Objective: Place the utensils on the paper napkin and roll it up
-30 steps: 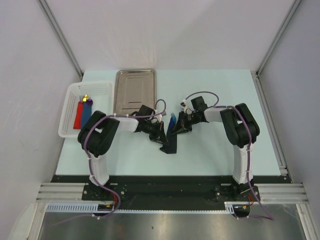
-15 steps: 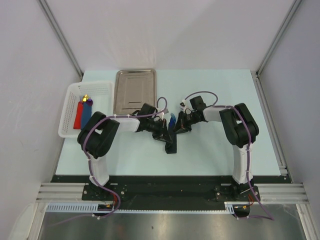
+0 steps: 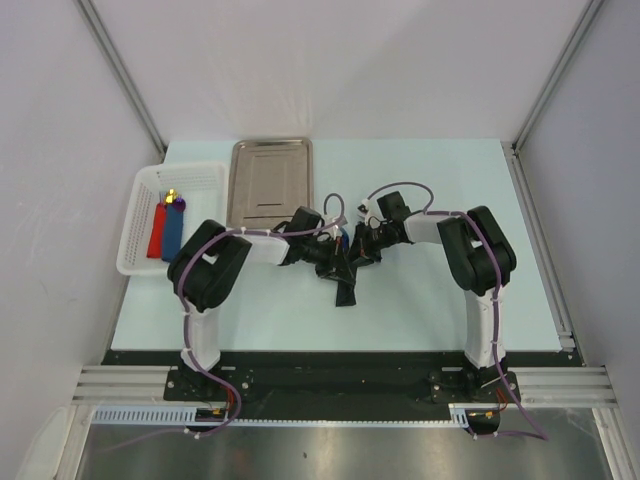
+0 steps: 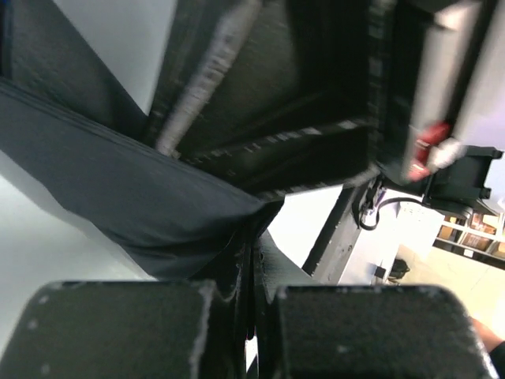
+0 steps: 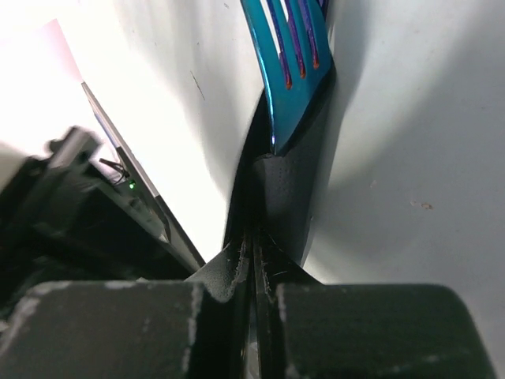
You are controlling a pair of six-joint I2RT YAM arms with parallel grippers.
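The black paper napkin (image 3: 345,280) is bunched into a narrow fold between my two grippers at the table's middle. My left gripper (image 3: 333,257) is shut on its left part; the left wrist view shows the jaws (image 4: 254,260) pinching the black sheet (image 4: 142,213). My right gripper (image 3: 360,254) is shut on the right part; in the right wrist view the jaws (image 5: 256,245) pinch the napkin (image 5: 292,189). The bright blue fork (image 5: 288,71) sticks out of the fold, tines outward, and its blue tip also shows from above (image 3: 345,239). The dark purple utensil is hidden.
A shiny steel tray (image 3: 270,180) lies at the back left. A white basket (image 3: 145,225) at the far left holds flat red (image 3: 156,230) and blue (image 3: 173,230) pieces. The table's near edge lies just behind the arm bases.
My left gripper has moved right toward the right gripper, pulling the napkin's left side over. The napkin has gone from a wider fold to a narrow bundle.
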